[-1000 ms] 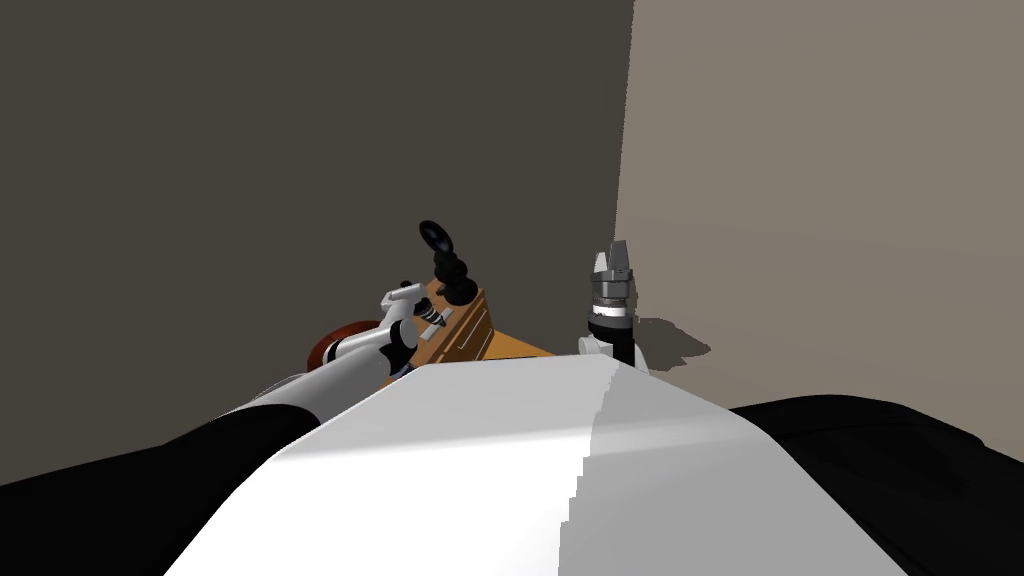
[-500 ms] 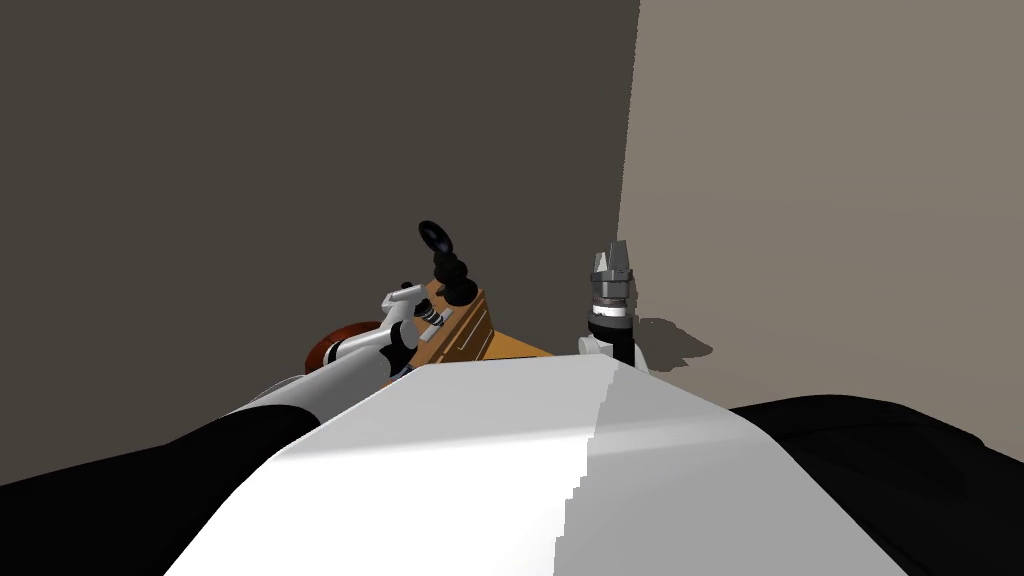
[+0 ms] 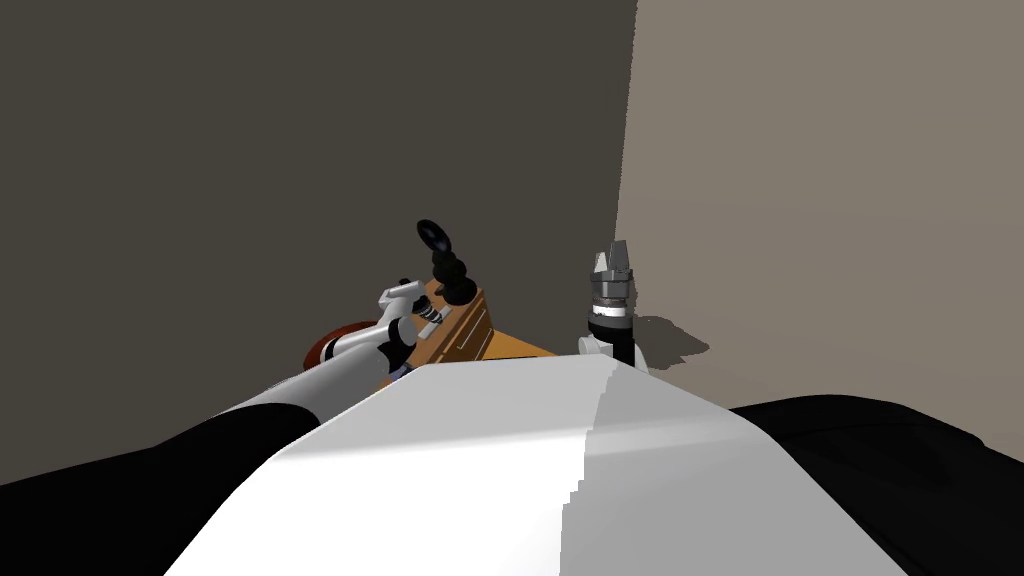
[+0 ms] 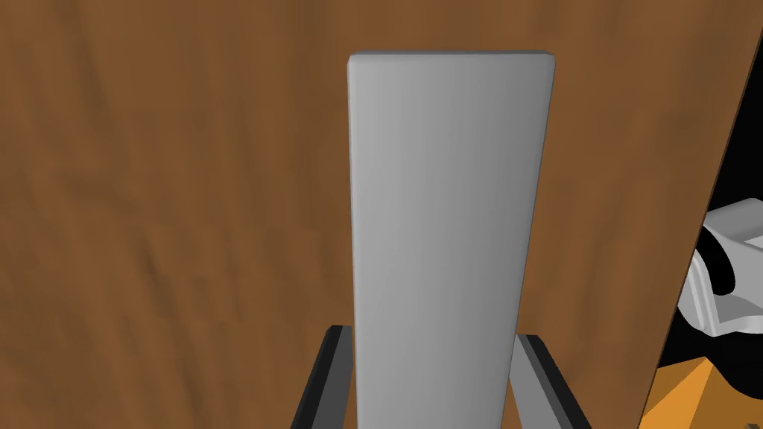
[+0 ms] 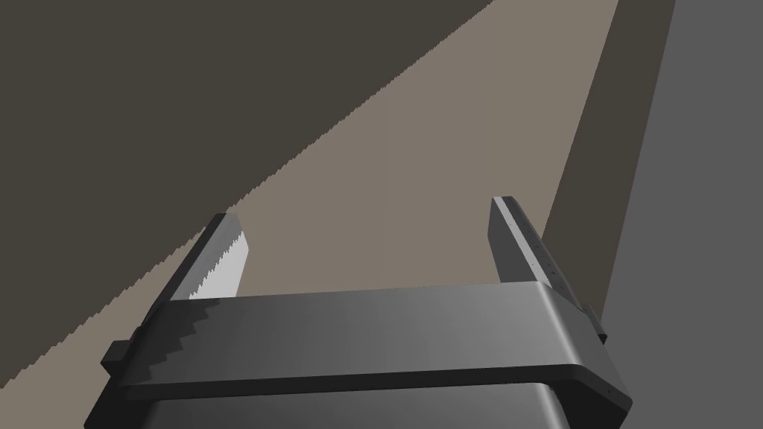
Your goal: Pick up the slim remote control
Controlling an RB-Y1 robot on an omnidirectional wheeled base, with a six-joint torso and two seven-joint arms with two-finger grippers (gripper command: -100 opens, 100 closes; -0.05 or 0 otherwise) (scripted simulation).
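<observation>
Remote [image 4: 449,223] clamped in L hand [image 4: 432,335], barely shifted vs earlier, R hand [image 5: 365,211] fingers spread

Brown wooden top [image 4: 164,223] bearing grey remote [image 4: 447,223], black figure [image 3: 452,270]

— Where do we have the remote control [image 4: 451,223]?
— Between our left pincer [image 4: 431,337] fingers [image 4: 333,380], touching both, with the surface [image 4: 171,223] behind it.
— And our right pincer [image 3: 612,262]?
— Right of the surface, well apart. A figurine [image 3: 447,265] stands at its far end.
</observation>
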